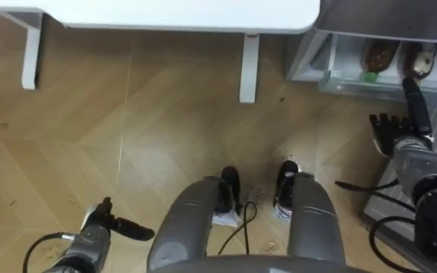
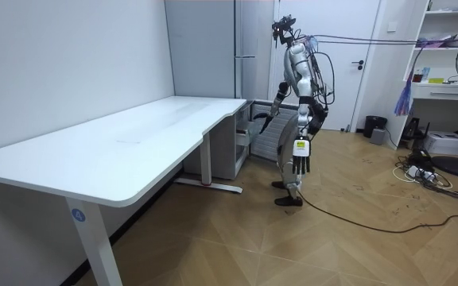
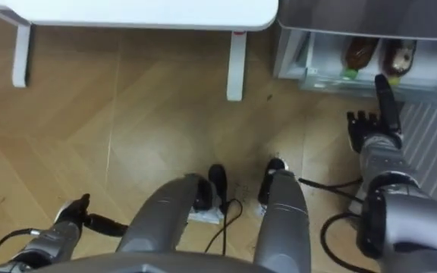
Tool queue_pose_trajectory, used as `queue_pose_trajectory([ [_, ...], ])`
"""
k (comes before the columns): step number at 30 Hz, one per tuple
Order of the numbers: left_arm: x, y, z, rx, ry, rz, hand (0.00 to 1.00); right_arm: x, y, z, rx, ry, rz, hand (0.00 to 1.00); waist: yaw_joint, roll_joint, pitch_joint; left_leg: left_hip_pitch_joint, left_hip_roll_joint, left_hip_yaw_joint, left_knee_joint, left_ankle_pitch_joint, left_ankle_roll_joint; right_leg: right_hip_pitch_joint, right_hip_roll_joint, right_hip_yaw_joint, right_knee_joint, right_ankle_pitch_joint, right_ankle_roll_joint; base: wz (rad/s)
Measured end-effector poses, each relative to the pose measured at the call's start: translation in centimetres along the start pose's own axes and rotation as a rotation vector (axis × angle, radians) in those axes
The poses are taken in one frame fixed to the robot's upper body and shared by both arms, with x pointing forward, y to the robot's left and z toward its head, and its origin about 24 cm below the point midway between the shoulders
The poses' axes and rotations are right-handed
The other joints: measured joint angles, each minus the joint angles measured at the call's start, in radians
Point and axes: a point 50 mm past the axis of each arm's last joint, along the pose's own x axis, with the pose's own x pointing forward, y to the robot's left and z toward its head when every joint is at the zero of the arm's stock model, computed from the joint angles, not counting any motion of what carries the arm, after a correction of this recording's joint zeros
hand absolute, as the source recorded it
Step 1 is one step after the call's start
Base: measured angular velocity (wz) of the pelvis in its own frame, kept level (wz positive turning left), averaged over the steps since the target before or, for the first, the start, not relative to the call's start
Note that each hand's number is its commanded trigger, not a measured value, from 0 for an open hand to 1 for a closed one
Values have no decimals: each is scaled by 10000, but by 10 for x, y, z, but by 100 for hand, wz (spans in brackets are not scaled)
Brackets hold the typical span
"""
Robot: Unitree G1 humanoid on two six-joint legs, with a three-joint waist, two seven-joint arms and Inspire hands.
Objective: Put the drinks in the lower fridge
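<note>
We are looking down at the robot as it is standing on the wooden floor (image 1: 127, 144), just beside the end of a white desk (image 1: 165, 14) and facing the tall grey fridge (image 2: 253, 40). The fridge's lower drawer (image 1: 309, 57) is standing pulled open at the upper right of the eye views. Two drinks are already lying inside it, side by side. One is a brown bottle with a green cap (image 1: 378, 55), and a second brown bottle (image 1: 422, 61) is lying just to its right. The right hand (image 1: 400, 140) is hanging in the air directly in front of the drawer, with nothing in it. Its fingers (image 1: 385, 121) are standing apart and uncurled, and its thumb is stretching up toward the drawer's front edge. We cannot tell whether the thumb is touching that edge. The left hand (image 1: 97, 226) is hanging low at the robot's side, well apart from the fridge. In the room view its fingers are pointing straight down at the floor, loose and holding nothing. In that view the robot is standing upright, with its right arm reaching forward and down toward the open drawer. The desk is stretching away from it toward the room view's left.
</note>
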Motion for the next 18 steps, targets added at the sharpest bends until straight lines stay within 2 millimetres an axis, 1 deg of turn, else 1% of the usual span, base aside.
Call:
queue_pose_trajectory([
  [1,0,0,2,-60,-40,-13,0,1,7,1,84,-27,162,0,5,-32,14,-323,1,11,247,-51,1,-339,-48,17,261,-56,-21,7],
  [2,0,-1,3,-98,-62,-20,0,1,9,2,124,-50,233,0,5,-46,19,-467,-4,16,371,-74,9,-484,-85,18,396,-94,-34,10],
  [4,0,0,3,-89,-88,25,0,2,16,3,269,-117,417,0,10,-102,17,-834,-9,13,775,-145,66,-848,-157,40,814,-222,-58,9],
  [6,1,2,5,-98,-172,245,0,3,30,6,438,-233,726,0,18,-155,7,-1327,16,18,1330,-299,86,-1335,-226,72,1341,-384,-91,7],
  [7,1,3,7,-102,-238,270,0,3,34,8,429,-290,813,0,2,-172,14,-1451,7,28,1456,-344,103,-1467,-263,86,1500,-439,-95,15],
  [9,1,5,15,-121,-546,330,0,3,48,17,419,-527,1126,0,51,-195,11,-1960,-16,12,2017,-507,136,-1943,-395,91,2072,-644,-119,15],
  [10,1,6,16,-124,-615,405,0,4,56,18,438,-530,1284,0,50,-236,-6,-2224,-13,9,2290,-597,138,-2199,-439,103,2338,-735,-140,9],
  [11,1,7,17,-119,-639,466,0,4,58,18,423,-500,1264,0,27,-256,1,-2339,-12,-12,2421,-639,110,-2283,-477,92,2455,-777,-152,12],
  [12,1,9,19,-105,-716,545,0,4,58,18,420,-499,1228,0,1,-310,-10,-2568,-15,-63,2697,-711,112,-2475,-503,80,2709,-868,-172,13],
  [14,1,11,23,-103,-885,602,0,4,60,20,424,-556,1273,0,2,-324,-15,-2940,-4,-183,3142,-848,109,-2757,-541,41,3057,-988,-200,13],
  [16,0,17,22,-173,-1002,714,0,4,60,21,310,-543,1282,0,-56,-403,-56,-3335,-4,-212,3573,-975,125,-3107,-678,13,3443,-1095,-209,9],
  [18,-1,18,19,-270,-983,722,0,3,63,24,-85,-542,1348,0,-55,-411,-72,-3545,-20,-196,3883,-1070,165,-3323,-667,42,3718,-1152,-193,0],
])
